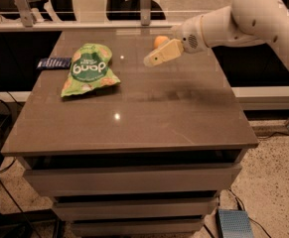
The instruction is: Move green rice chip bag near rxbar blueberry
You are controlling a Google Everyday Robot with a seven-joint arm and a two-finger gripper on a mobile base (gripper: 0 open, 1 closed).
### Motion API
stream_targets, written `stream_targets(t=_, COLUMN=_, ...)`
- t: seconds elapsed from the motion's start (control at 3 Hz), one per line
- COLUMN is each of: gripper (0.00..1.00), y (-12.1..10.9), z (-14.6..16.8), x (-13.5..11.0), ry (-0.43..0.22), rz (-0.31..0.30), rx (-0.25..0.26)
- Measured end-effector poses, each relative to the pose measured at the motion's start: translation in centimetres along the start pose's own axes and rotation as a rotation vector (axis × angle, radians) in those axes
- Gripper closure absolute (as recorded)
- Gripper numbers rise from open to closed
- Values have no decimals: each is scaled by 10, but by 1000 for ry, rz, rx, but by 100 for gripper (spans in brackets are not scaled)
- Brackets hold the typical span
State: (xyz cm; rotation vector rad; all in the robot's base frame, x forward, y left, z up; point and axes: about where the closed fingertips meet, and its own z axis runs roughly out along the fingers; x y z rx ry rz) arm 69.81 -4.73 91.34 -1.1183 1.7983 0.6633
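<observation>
Camera view: gripper hovers empty above the table; whether it is spread or closed cannot be told. Bag lies well beyond its tip, bar just beside the bag's far edge. Placement looks complete; any retreat should clear the ball just behind the gripper.
</observation>
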Motion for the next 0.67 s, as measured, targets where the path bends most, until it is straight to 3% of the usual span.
stream_targets(t=0.33, gripper=0, y=4, z=-52, x=40, ry=-9, rz=52, rx=4)
stream_targets(t=0.67, gripper=0, y=4, z=-51, x=40, ry=-9, rz=52, rx=4)
